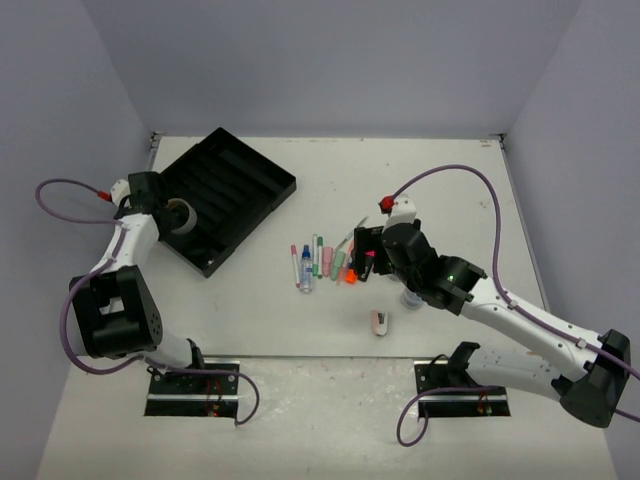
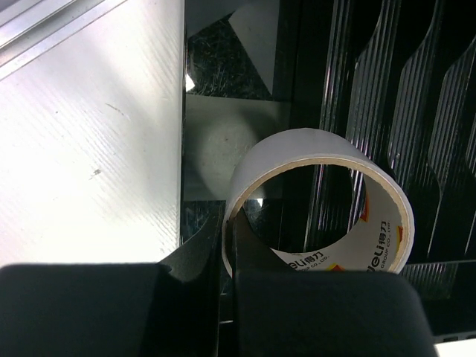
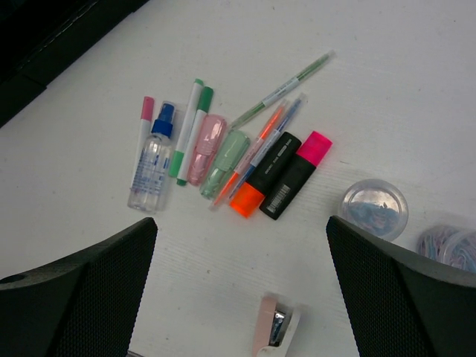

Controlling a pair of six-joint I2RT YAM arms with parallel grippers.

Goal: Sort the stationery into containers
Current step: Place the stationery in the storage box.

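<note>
My left gripper [image 1: 165, 212] is shut on the white tape ring [image 1: 181, 214], one finger inside the ring and one outside, and holds it over the near-left part of the black divided tray [image 1: 240, 175]. In the left wrist view the tape ring [image 2: 297, 145] hangs from my gripper [image 2: 229, 227] above the tray's ribbed compartments [image 2: 424, 111]. My right gripper [image 1: 368, 252] is open and empty above the row of pens and markers [image 1: 320, 262]. The right wrist view shows my gripper [image 3: 242, 223] above the orange marker [image 3: 264, 175], the pink-black highlighter [image 3: 297, 171] and the blue-capped bottle [image 3: 152, 167].
A pink-white stapler [image 1: 381, 322] lies near the front, also in the right wrist view [image 3: 275, 331]. Round clear jars [image 3: 374, 208] sit right of the markers, one partly under my right finger [image 3: 446, 245]. A thin green pen [image 3: 286, 85] lies angled behind the row.
</note>
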